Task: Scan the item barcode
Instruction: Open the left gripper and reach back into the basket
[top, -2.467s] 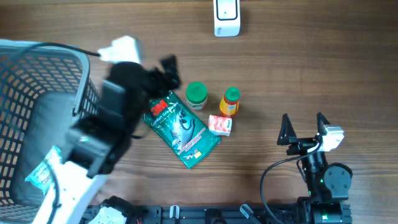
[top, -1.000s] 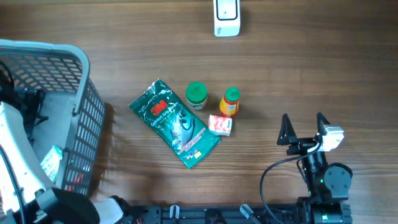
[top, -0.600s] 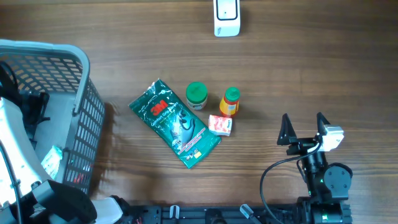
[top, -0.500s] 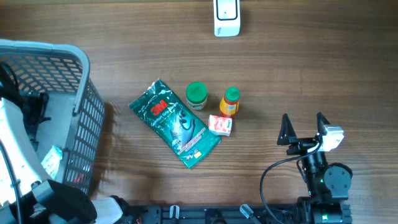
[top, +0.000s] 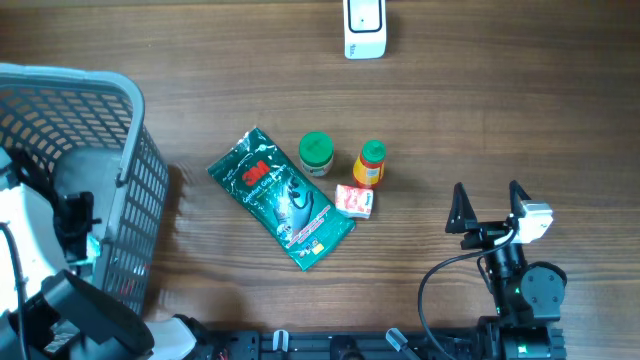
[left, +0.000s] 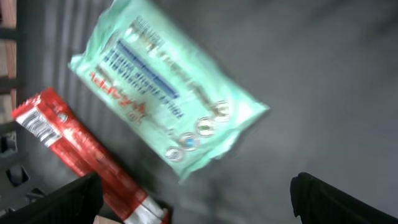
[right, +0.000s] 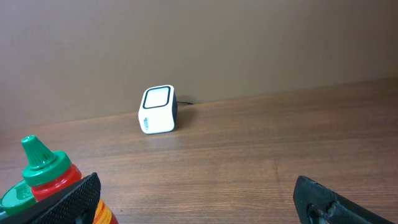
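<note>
Brown wooden desk (top: 520, 110) carries a white scanner (top: 364, 28) at 12 o'clock. At its centre lie a green packet (top: 282, 198), a green-lidded jar (top: 316, 153), an orange bottle (top: 370, 163) and a small red box (top: 354, 201). At 9 o'clock, inside the grey basket (top: 135, 150), the left hand (left: 199, 202) hangs wide open over a mint pouch (left: 168, 93) and a red wrapper (left: 81, 162). At 5 o'clock the right hand (top: 488, 200) stands wide and empty.
</note>
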